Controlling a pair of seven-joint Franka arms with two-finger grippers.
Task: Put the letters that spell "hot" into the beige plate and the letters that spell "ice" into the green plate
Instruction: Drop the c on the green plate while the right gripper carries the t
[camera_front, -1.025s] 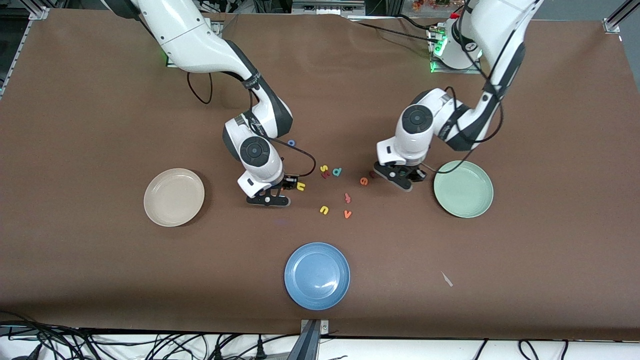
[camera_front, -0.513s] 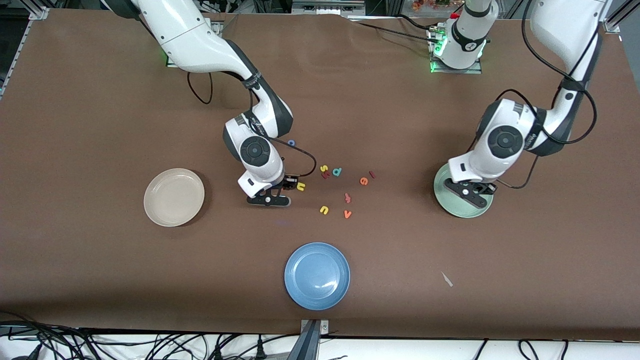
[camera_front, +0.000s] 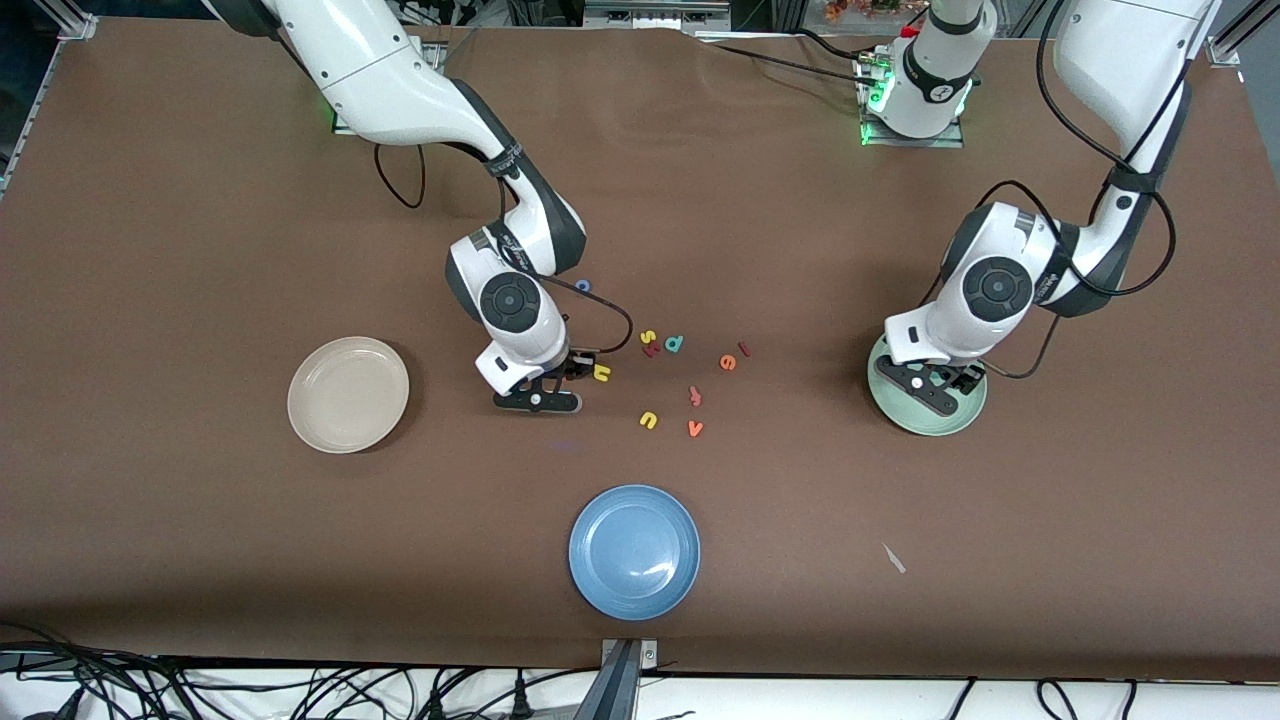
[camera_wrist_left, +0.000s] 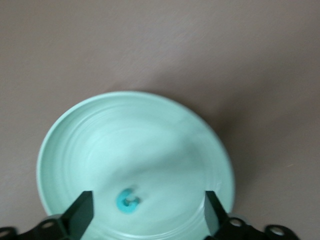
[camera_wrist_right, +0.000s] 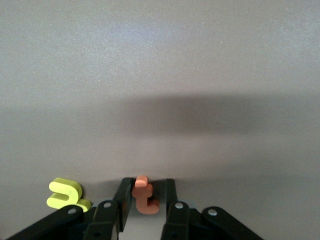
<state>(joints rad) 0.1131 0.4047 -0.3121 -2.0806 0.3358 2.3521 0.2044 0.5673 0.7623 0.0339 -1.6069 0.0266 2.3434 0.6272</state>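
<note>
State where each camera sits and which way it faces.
Front: high across the table, facing the bases; both arms show.
Left wrist: above the green plate, looking down at the teal c; open left hand shows.
Right wrist: low over the table, at the orange t; right hand shows.
Shared: front view also shows that plate.

My left tool (camera_front: 931, 386) hangs with fingers (camera_wrist_left: 82, 212) spread wide apart. My right tool (camera_front: 556, 385) is low at the counter's middle, fingers (camera_wrist_right: 123, 196) pinching.
</note>
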